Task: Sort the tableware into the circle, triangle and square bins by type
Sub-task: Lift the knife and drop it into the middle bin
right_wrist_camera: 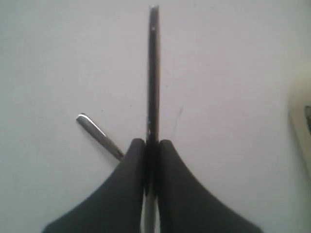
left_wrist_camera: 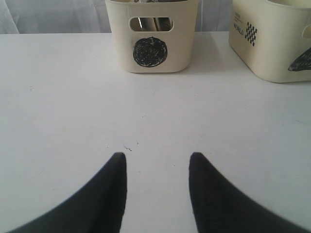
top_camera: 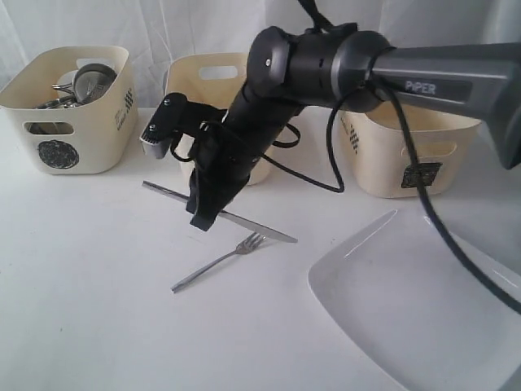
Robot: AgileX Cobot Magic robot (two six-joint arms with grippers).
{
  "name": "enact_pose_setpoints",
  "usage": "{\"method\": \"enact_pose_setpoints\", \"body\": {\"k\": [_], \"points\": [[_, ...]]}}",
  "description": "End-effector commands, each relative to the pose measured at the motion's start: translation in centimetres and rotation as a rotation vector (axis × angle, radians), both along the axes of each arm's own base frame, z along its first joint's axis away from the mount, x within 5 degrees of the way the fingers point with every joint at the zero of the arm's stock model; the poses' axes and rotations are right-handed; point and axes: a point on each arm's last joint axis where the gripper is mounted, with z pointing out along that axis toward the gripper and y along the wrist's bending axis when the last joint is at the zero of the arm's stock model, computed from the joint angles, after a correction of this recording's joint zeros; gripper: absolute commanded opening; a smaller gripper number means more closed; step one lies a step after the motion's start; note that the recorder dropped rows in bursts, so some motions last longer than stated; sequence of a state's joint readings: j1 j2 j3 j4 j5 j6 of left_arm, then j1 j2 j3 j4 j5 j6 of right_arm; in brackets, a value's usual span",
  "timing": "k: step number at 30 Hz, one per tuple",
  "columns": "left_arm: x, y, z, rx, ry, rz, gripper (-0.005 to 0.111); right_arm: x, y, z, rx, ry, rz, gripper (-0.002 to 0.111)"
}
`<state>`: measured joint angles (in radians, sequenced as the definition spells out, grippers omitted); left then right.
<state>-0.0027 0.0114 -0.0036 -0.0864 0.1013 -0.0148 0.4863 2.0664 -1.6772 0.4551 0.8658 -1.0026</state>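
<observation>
My right gripper [top_camera: 205, 216] [right_wrist_camera: 152, 141] reaches across the middle and is shut on the steel knife [top_camera: 260, 230] [right_wrist_camera: 153, 73], gripping it near mid-length, low over the table. The steel fork [top_camera: 220, 261] lies on the table just in front of the knife; its handle [right_wrist_camera: 99, 136] shows beside my fingers. The circle bin [top_camera: 81, 130] [left_wrist_camera: 153, 34] at the far left holds steel mugs [top_camera: 89, 81]. The triangle bin [top_camera: 203, 69] stands behind my arm, the square bin [top_camera: 391, 155] to the right. My left gripper [left_wrist_camera: 158, 155] is open over bare table, facing the circle bin.
The large white rectangular plate [top_camera: 407, 301] lies at the front right. The right arm's black cable [top_camera: 423, 204] hangs over the plate and the square bin. A second cream bin [left_wrist_camera: 272, 43] stands to the side of the circle bin in the left wrist view.
</observation>
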Motion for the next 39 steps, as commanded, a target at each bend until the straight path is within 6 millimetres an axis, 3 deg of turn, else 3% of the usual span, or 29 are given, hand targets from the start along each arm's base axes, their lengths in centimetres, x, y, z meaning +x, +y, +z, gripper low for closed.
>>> {"method": "enact_pose_setpoints", "body": {"k": [1, 9, 15, 24, 32, 39], "points": [[0.0, 0.0, -0.1, -0.014, -0.003, 0.003, 0.047, -0.5, -3.1, 1.0, 0.08, -0.115, -0.174, 0.0], [0.0, 0.0, -0.1, -0.014, -0.003, 0.003, 0.047, -1.8, -8.8, 2.8, 0.277, -0.366, -0.621, 0.0], [0.0, 0.0, -0.1, -0.014, -0.003, 0.003, 0.047, -0.4, -11.6, 5.1, 0.638, -0.439, -1.073, 0.0], [0.0, 0.0, -0.1, -0.014, -0.003, 0.003, 0.047, 1.5, -11.7, 6.9, 1.022, -0.497, -1.17, 0.0], [0.0, 0.0, -0.1, -0.014, -0.003, 0.003, 0.047, 5.0, -10.3, 7.3, 1.029, -0.546, -1.095, 0.0], [0.0, 0.0, -0.1, -0.014, -0.003, 0.003, 0.047, 7.3, -9.7, 6.4, 0.992, -0.534, -1.08, 0.0]]}}
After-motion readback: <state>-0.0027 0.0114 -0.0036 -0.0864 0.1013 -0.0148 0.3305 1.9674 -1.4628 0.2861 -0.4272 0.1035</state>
